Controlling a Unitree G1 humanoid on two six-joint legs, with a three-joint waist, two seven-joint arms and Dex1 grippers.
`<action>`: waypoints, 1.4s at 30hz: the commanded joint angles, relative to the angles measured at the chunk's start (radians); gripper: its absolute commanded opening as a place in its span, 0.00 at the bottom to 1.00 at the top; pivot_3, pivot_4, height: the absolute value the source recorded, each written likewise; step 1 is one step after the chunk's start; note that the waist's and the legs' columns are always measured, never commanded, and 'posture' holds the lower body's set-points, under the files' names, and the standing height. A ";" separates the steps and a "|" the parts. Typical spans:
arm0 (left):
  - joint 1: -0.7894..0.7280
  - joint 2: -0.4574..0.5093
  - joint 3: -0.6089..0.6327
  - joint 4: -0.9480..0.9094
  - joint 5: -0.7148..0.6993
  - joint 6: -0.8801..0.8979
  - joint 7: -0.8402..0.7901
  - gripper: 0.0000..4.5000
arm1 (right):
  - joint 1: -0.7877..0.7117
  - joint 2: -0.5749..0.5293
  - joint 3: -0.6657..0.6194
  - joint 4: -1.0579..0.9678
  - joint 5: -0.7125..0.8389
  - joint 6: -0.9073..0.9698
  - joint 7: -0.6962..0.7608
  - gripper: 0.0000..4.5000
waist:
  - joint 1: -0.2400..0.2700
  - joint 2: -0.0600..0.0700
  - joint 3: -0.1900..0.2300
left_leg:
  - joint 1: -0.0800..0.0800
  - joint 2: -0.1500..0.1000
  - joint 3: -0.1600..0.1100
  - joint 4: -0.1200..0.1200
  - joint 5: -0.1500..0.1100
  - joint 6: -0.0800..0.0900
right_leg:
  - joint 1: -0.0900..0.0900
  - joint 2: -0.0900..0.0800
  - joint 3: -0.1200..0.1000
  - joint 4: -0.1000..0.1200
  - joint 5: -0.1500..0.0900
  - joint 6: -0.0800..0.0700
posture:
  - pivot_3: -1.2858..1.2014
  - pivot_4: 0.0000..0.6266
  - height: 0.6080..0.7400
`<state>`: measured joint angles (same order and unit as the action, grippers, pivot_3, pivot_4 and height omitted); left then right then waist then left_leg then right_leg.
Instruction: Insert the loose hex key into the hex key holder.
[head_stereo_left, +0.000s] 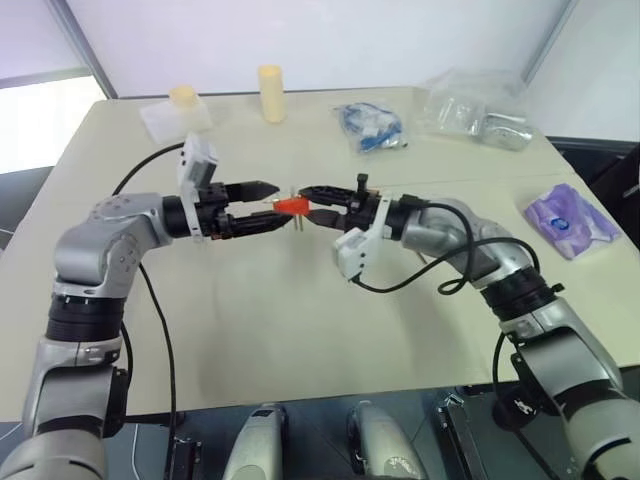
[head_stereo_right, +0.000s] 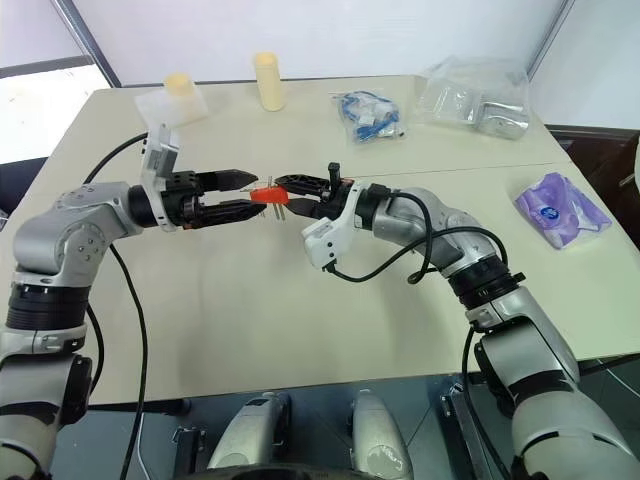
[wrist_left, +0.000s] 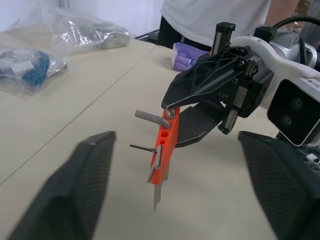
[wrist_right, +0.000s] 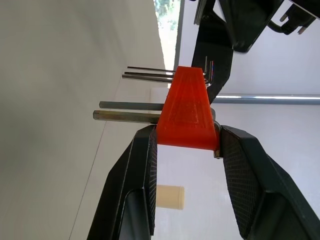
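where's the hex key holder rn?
The hex key holder is up off the table, mid-scene in the head views, pinched in the right claw, with the left claw open around it from the other side.

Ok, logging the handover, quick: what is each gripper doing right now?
Left gripper: open, holding nothing.
Right gripper: shut on the holder, above the table.

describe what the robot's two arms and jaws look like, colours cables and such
Both arms have silver-grey metallic shells with black joint rings. Each wrist carries a white camera block. The left gripper and right gripper each have two black, tapered fingers with cross-hatched textured pads and black lattice framing behind. Loose black cables loop along each arm.
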<state>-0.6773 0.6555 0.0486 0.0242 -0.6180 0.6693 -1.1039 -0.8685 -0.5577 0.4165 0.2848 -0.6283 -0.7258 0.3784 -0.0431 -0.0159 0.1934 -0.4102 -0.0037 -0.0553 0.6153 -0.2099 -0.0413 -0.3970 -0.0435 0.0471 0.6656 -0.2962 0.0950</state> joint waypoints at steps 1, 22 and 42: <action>0.004 0.003 -0.002 -0.022 0.006 -0.015 -0.009 0.36 | -0.034 0.009 -0.036 -0.039 0.029 0.009 -0.001 0.29 | 0.000 0.000 0.000 | 0.000 0.000 0.000 0.000 0.000 0.000 | 0.000 0.000 0.000 0.000 0.000 0.000 | 0.52 0.24 1.00; -0.001 -0.009 -0.019 -0.007 0.022 0.042 0.017 0.27 | -0.032 0.011 -0.049 -0.061 0.054 0.035 0.033 0.29 | 0.000 0.000 0.000 | 0.000 0.000 0.000 0.000 0.000 0.000 | 0.000 0.000 0.000 0.000 0.000 0.000 | 0.52 0.24 1.00; -0.022 -0.037 -0.004 0.003 0.026 0.013 0.043 0.70 | -0.012 0.018 -0.044 -0.088 0.062 0.053 0.058 0.29 | 0.000 0.000 0.000 | 0.000 0.000 0.000 0.000 0.000 0.000 | 0.000 0.000 0.000 0.000 0.000 0.000 | 0.52 0.24 1.00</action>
<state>-0.6755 0.6175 0.0158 0.0372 -0.5798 0.6897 -1.0647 -0.8717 -0.5470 0.3988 0.2363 -0.5930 -0.6752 0.4390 -0.0428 -0.0159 0.1934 -0.4102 -0.0037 -0.0553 0.6155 -0.2099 -0.0413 -0.3970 -0.0436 0.0471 0.6658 -0.2962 0.0950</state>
